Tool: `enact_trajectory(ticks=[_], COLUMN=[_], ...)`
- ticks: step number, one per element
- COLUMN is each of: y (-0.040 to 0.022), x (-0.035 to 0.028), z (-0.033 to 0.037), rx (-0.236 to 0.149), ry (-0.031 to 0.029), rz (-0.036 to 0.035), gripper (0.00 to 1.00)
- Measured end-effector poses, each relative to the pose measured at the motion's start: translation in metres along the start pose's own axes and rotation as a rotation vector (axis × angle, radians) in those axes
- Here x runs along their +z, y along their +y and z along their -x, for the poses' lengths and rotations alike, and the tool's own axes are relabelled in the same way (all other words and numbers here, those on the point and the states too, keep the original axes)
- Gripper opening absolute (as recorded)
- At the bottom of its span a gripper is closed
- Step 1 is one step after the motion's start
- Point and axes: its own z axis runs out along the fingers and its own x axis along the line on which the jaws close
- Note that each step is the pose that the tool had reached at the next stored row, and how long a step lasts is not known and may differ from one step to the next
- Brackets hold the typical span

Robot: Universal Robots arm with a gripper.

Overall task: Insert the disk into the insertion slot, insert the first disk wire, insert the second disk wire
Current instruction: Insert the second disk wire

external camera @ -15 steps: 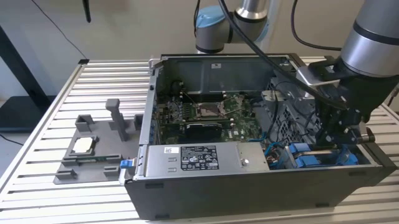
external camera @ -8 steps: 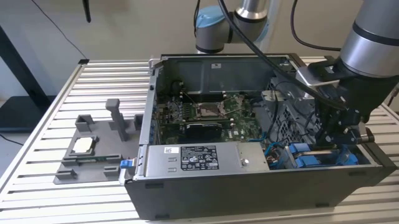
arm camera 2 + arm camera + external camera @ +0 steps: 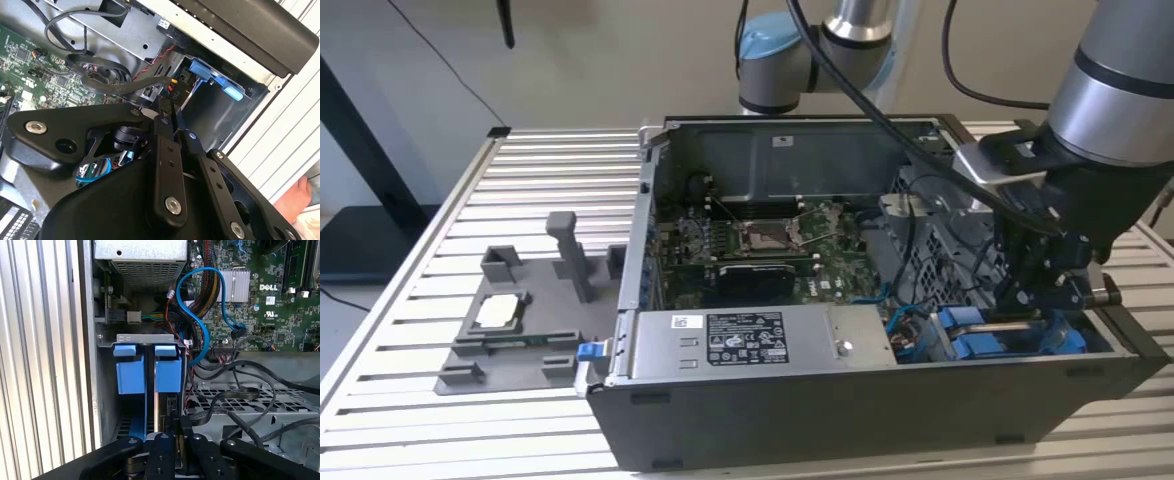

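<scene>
Plainly the first step looks done, and the work now stands at the wires. At the exterior view's left, a grey fixture [image 3: 520, 320] lies on the slatted table [image 3: 400, 300], well apart from the action. Beside it stands the open computer case [image 3: 854, 410], with the grey power-supply box [image 3: 747, 340] along its near edge and the motherboard [image 3: 774, 240] behind.

Further right, in the drive bay, the disk [image 3: 981, 342] sits in its slot. Its blue carrier [image 3: 167, 374] stands upright just beside a second blue carrier [image 3: 131, 374]. A blue cable [image 3: 200, 305] loops from the board down toward them.

At the far right the gripper [image 3: 1037, 305] reaches down into the bay, right over the disk. In both wrist views the fingers [image 3: 162, 150] are drawn close together, and a black plug [image 3: 170, 96] on a dark cable sits at their tips. Whether they actually clamp it cannot be told.

By my judgement this is the first wire insertion. It calls for the plug to be squared to the disk's socket and pressed straight, clear of the loose cables crowding the bay.
</scene>
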Motion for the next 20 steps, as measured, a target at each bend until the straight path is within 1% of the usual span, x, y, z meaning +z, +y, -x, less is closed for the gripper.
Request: enact_trajectory(ticks=[3, 4, 14, 20], y=[0.0001, 0.0001, 0.0000, -0.0008], x=[0.0004, 0.0004, 0.0000, -0.0063], z=[0.0000, 0.0000, 0.0000, 0.0003], rx=[0.000, 0.000, 0.000, 0.000], ry=[-0.0008, -0.0007, -0.0001, -0.0001], rz=[0.0000, -0.0001, 0.0000, 0.0027], gripper=[0.17, 0.24, 0.24, 0.24])
